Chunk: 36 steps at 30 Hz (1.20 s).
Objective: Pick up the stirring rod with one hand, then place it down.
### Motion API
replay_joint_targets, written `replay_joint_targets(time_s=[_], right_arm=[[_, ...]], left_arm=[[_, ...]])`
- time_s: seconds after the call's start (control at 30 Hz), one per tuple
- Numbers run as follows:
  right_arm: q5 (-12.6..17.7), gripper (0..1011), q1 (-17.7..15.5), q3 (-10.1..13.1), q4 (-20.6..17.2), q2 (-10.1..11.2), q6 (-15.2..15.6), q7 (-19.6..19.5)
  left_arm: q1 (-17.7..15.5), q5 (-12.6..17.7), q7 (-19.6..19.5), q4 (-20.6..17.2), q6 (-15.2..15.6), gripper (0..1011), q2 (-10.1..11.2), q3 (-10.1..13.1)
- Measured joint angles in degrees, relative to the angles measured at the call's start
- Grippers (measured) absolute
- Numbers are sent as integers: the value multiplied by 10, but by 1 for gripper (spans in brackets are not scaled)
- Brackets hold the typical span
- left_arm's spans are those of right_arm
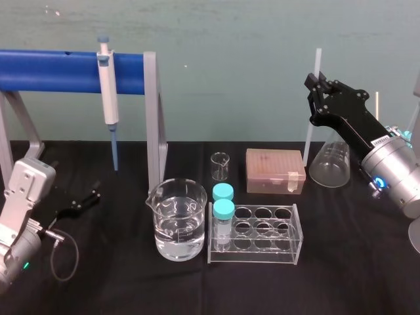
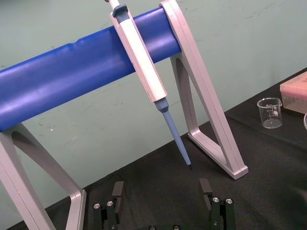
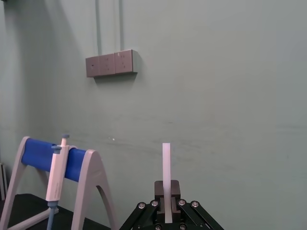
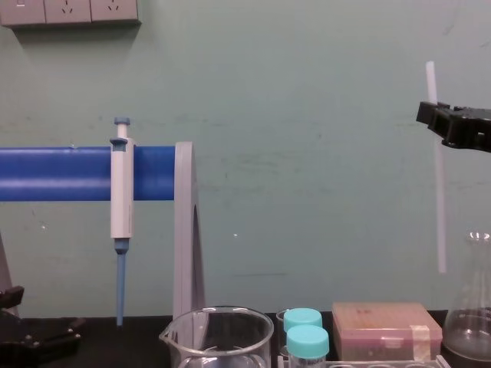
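Stirring rod (image 1: pixel 308 141) hangs upright above the table (image 1: pixel 367 262) at far right, lifted and awaiting set-down.

Judging by its height, the pick-up step looks complete. Next, the right arm must lower the rod and lay it on a bare part of the table, avoiding the conical flask (image 1: pixel 330 164) just beside it. The right pincer (image 1: pixel 317 82) is clamped on the rod near its top, while the left pincer (image 1: pixel 87 197) rests at near left, jaws wide and empty. Whether the rod's lower end hangs in front of the flask or beside it is hard to judge, and the chest view cuts the flask off.
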Motion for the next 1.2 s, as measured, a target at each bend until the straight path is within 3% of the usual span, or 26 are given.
replay_joint_targets(time_s=[1.2], right_arm=[[0, 71, -10, -6, -2, 6, 13, 11]], left_arm=[[0, 0, 0, 0, 0, 1000, 0, 0]])
